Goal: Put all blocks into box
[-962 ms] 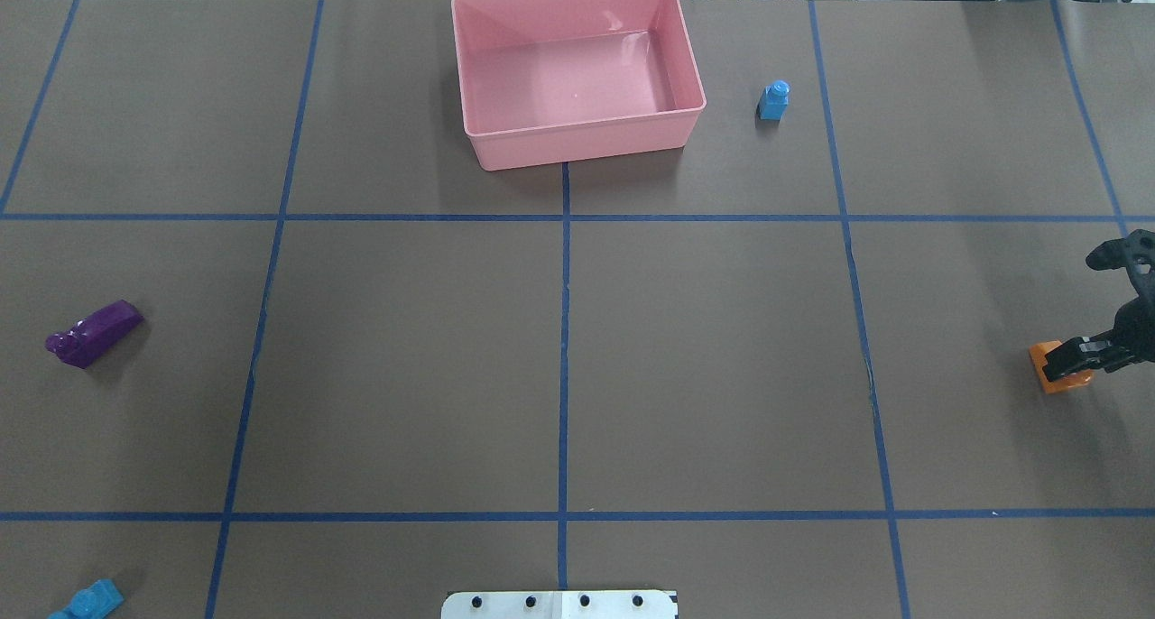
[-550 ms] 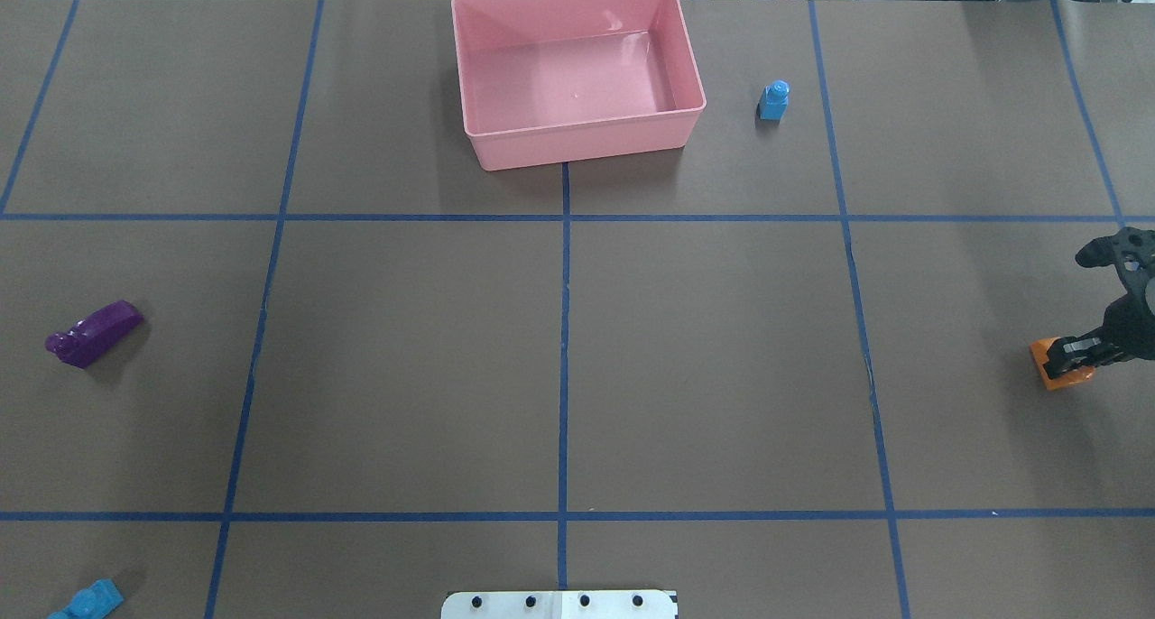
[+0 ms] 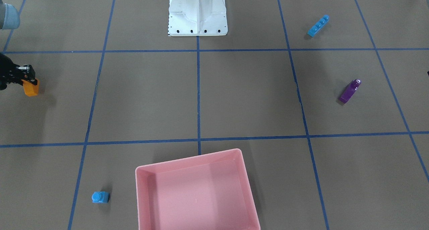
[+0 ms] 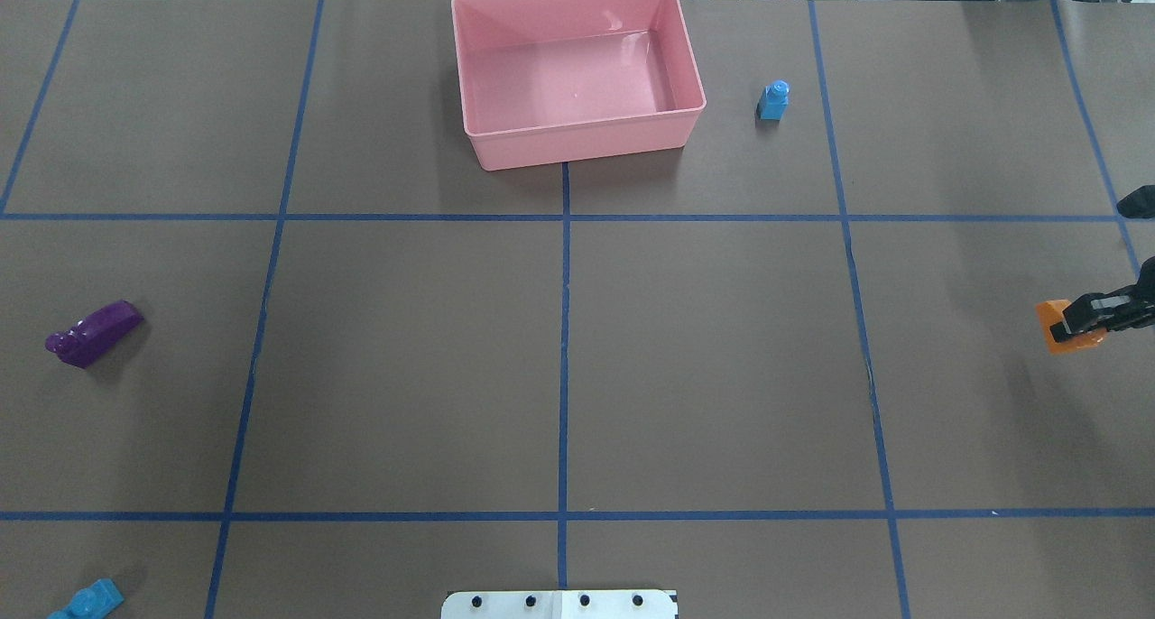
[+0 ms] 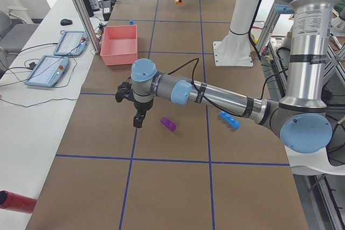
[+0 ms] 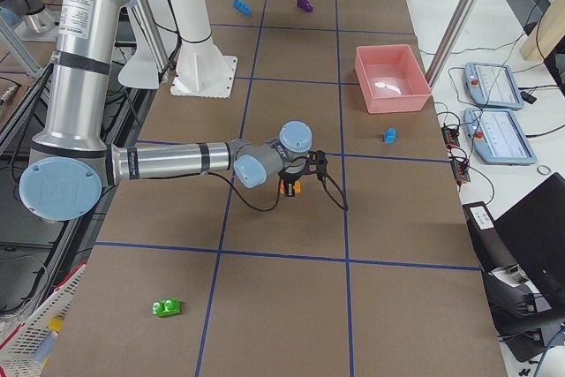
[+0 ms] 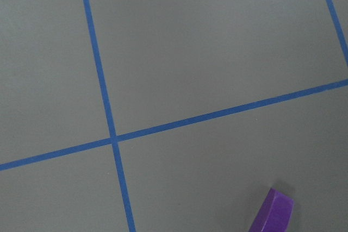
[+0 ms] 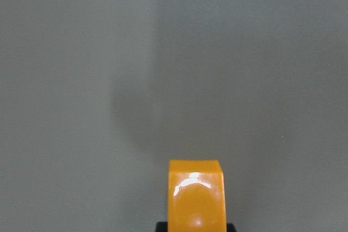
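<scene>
My right gripper [image 4: 1071,323] is shut on the orange block [image 4: 1057,335] and holds it above the table at the right edge; the block also shows in the right wrist view [image 8: 196,196]. The pink box [image 4: 577,141] stands empty at the far middle. The small blue block [image 4: 773,101] stands right of the box. The long purple block [image 4: 93,332] lies at the left. The long blue block [image 4: 88,599] lies at the near left corner. The green block [image 6: 166,307] lies far off to the right. My left gripper [image 5: 138,121] hovers near the purple block [image 5: 168,124]; I cannot tell if it is open.
The white robot base [image 4: 559,605] sits at the near middle edge. Blue tape lines divide the brown table into squares. Tablets [image 6: 490,86] and cables lie on the bench beyond the box.
My right gripper has risen with the orange block, lifting it off the table. The other blocks and the box have not moved.
</scene>
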{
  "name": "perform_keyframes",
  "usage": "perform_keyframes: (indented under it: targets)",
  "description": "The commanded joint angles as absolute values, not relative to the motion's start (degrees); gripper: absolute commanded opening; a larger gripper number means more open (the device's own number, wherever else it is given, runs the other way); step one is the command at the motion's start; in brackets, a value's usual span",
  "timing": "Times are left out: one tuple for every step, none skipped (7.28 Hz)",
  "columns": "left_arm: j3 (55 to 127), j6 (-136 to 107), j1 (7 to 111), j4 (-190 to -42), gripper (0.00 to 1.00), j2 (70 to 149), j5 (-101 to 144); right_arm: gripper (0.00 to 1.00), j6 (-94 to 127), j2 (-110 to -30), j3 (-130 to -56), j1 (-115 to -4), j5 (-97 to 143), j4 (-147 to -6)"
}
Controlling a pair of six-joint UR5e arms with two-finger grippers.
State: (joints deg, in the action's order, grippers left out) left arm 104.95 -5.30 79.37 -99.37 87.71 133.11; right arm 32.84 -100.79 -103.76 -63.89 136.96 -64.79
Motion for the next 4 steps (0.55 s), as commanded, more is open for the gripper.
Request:
perform_keyframes:
  targets:
    - [105.12, -5.54, 71.76, -107.72, 1.0, 83.86, 130.27, 0.0, 33.31, -93.67, -106.43, -70.63, 140.52, -74.71]
    - [105.12, -5.8, 68.41, -110.02, 1.0, 82.63, 127.73, 0.0, 33.4, -88.3, -109.05, -71.1, 141.06, -84.1]
    - [105.12, -8.5, 65.16, -111.26, 1.0, 82.36, 127.18, 0.0, 34.53, -80.76, -109.68, -71.19, 141.06, -93.25]
    - [105.03, -10.18, 62.52, -112.05, 1.0, 82.35, 126.22, 0.0, 37.15, -74.42, -109.34, -71.02, 141.06, -98.39]
